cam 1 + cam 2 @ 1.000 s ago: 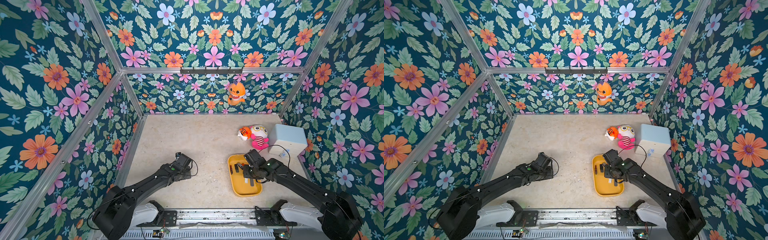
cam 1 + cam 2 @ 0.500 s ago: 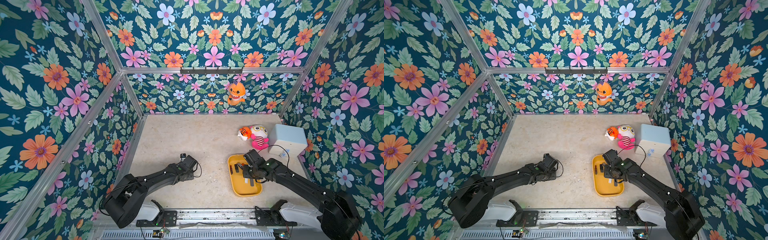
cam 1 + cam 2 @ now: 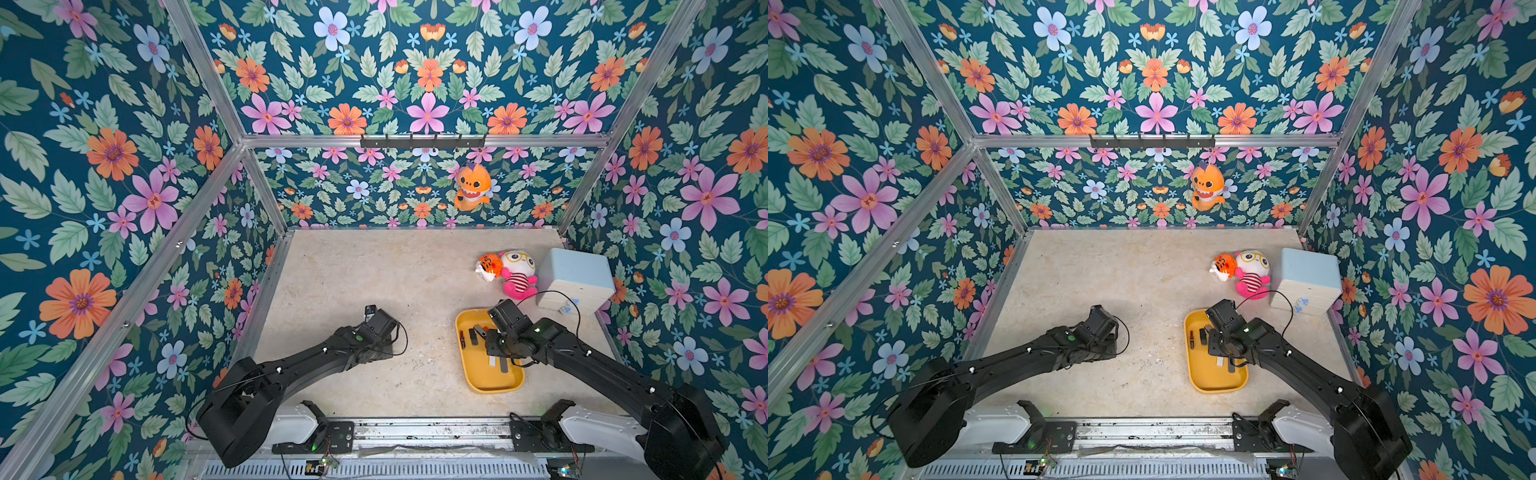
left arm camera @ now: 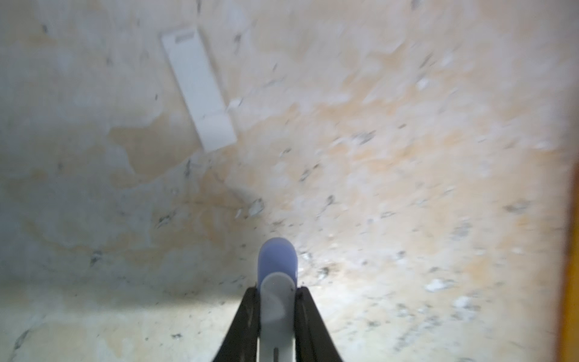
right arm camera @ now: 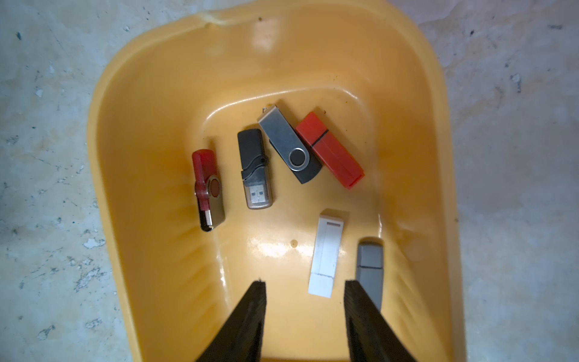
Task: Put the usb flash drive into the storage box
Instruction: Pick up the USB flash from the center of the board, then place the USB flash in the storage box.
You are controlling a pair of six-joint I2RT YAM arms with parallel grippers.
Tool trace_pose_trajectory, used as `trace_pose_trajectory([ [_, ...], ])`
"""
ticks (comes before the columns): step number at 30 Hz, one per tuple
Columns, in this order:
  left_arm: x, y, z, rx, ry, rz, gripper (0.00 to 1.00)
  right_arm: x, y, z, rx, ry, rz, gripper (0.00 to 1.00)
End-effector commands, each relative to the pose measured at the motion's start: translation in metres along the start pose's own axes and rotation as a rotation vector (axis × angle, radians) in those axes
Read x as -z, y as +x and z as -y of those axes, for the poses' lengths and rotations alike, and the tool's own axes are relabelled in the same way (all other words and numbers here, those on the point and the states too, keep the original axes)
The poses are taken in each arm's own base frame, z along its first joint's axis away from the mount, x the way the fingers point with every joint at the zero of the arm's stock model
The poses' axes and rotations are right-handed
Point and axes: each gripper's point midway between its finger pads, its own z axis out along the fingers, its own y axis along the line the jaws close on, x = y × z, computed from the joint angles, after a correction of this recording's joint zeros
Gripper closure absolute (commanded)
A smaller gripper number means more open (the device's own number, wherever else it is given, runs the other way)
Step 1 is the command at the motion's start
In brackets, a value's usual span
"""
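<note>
While your left gripper (image 4: 277, 286) clamps the blue-tipped flash drive (image 4: 277, 263), your half-open, empty right gripper (image 5: 305, 283) over the storage box (image 5: 150, 141) risks a collision.

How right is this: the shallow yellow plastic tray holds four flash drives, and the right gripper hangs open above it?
Wrong count: the right wrist view shows six flash drives in the shallow yellow plastic tray. The right gripper does hang open above it.

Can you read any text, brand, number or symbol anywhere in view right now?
None readable.
Flash drives in the storage box: no print.
White flash drive on the table: blank.
Blue-capped flash drive in left gripper: blurred.
Cabinet: blue marks too small.
</note>
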Motion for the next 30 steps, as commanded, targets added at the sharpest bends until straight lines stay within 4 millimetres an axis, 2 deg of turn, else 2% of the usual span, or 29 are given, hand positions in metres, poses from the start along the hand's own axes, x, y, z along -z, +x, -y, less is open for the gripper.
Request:
trace_pose_trajectory([
  [1,0.023,-0.013,0.033,0.017,0.097,0.037,0.84,0.01,-0.01,0.003,-0.008,0.006,0.065,0.54],
  [4,0.048,-0.02,0.085,-0.006,0.21,0.084,0.84,0.026,-0.019,0.003,-0.018,-0.025,0.138,0.53],
  [8,0.062,-0.012,0.156,-0.041,0.325,0.103,0.84,0.048,-0.029,0.015,-0.064,-0.02,0.247,0.54],
  [11,0.062,0.0,0.214,-0.083,0.387,0.099,0.84,0.061,-0.036,0.033,-0.137,0.003,0.328,0.54],
  [13,0.055,0.009,0.25,-0.116,0.394,0.09,0.85,0.07,-0.04,0.044,-0.184,0.011,0.378,0.54],
  [16,0.037,0.025,0.288,-0.161,0.372,0.064,0.85,0.078,-0.045,0.06,-0.238,0.036,0.425,0.55],
  [18,0.023,0.033,0.299,-0.168,0.34,0.056,0.85,0.081,-0.046,0.07,-0.27,0.071,0.44,0.55],
  [21,-0.003,0.049,0.304,-0.143,0.322,0.008,0.85,0.08,-0.045,0.078,-0.293,0.115,0.438,0.55],
  [30,-0.041,0.067,0.291,-0.115,0.241,-0.023,0.86,0.072,-0.045,0.082,-0.296,0.146,0.421,0.56],
])
